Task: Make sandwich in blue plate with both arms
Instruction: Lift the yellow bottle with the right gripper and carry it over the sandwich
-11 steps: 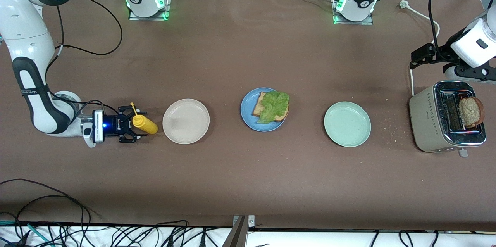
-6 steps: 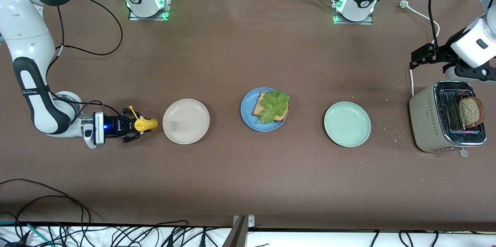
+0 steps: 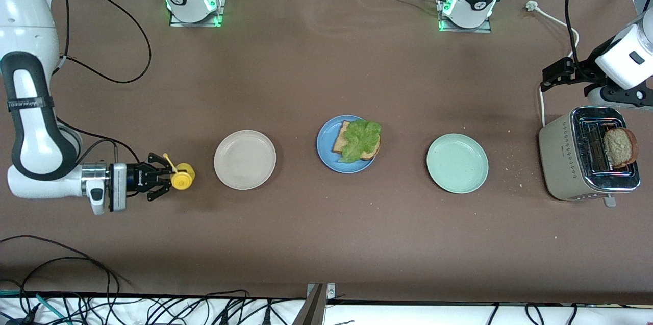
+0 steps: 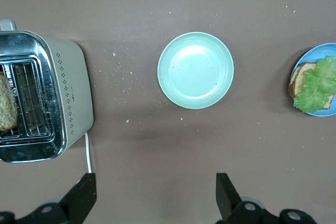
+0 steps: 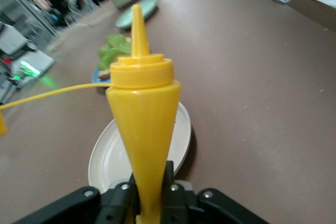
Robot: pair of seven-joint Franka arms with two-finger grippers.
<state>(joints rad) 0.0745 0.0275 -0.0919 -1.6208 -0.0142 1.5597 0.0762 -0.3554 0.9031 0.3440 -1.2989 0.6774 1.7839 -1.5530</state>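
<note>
Fingers of right gripper (image 3: pixel 164 180) clench smooth conical yellow squeeze bottle (image 3: pixel 181 180); left gripper (image 4: pixel 156 199) fingers spread, waiting above table.

beige plate (image 3: pixel 245 159), mint-green plate (image 3: pixel 457 163), toaster (image 3: pixel 569 154), mustard bottle (image 3: pixel 181 180)

My black right gripper (image 3: pixel 162 180) holds a yellow squeeze bottle (image 3: pixel 181 180). The table (image 3: pixel 306 228) is plain brown. In a row: a beige plate (image 3: pixel 245 159), a blue plate (image 3: pixel 326 154) bearing brown toast (image 3: pixel 341 144) under green lettuce (image 3: pixel 361 140), and a mint-green plate (image 3: pixel 457 163). The toaster (image 3: pixel 566 161) is cream with a dotted pattern and chrome top.
</note>
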